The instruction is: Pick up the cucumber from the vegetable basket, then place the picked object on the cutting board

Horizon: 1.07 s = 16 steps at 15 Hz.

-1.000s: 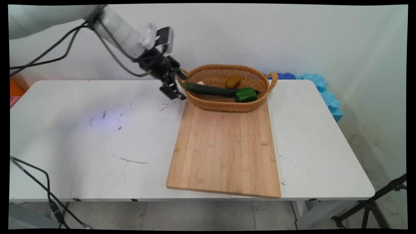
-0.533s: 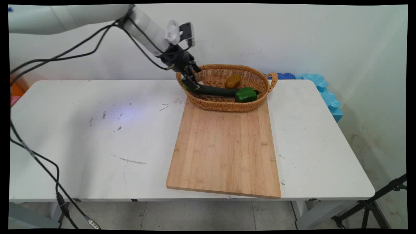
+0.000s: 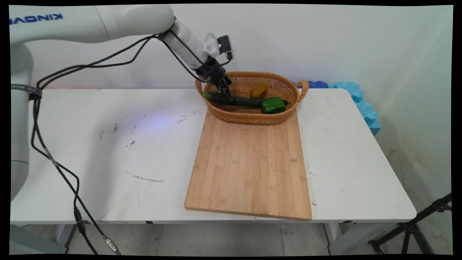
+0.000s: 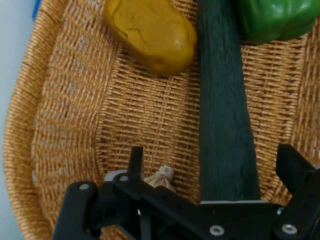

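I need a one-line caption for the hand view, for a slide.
Open claw straddling the cucumber in the wicker basket, beside potato and green pepper.

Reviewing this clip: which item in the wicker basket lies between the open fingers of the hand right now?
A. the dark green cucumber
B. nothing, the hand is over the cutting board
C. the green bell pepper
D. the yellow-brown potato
A. In the hand view the cucumber runs up between the fingers of the open hand, inside the basket; the potato and the bell pepper lie farther along, outside the fingers.
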Available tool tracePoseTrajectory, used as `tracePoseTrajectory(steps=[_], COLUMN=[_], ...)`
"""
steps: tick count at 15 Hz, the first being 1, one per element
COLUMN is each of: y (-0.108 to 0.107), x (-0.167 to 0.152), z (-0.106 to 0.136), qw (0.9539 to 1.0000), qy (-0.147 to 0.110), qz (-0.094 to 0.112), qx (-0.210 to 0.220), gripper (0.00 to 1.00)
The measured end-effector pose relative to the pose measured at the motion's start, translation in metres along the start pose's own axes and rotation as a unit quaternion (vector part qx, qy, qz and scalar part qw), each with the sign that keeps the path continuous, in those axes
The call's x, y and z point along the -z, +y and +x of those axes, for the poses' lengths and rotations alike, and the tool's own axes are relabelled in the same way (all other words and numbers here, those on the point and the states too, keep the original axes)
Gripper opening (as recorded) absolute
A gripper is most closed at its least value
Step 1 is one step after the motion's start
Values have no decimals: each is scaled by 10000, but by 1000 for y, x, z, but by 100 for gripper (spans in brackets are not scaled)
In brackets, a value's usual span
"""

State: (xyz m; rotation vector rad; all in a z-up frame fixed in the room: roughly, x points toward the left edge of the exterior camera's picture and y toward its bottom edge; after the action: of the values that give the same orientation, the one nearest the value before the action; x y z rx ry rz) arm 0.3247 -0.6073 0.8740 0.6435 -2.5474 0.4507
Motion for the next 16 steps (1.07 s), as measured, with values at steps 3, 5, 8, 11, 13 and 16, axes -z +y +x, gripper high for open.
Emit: tracePoseTrajectory(steps=[3,5,8,11,13,16], y=[-2,-3,-2,-1,0,1], x=[-15,-25,-33,-39,-41,-40], z=[2,3,4,6,7,9], qw=[10000,9999,9998,9997,9996,9994], qy=[-87,-143,-179,-200,-207,-201], qz=[-36,-66,-102,-136,-163,-188], qx=[-2,-11,-37,-71,-112,-206], gripper=[100,100,0,0,0,0])
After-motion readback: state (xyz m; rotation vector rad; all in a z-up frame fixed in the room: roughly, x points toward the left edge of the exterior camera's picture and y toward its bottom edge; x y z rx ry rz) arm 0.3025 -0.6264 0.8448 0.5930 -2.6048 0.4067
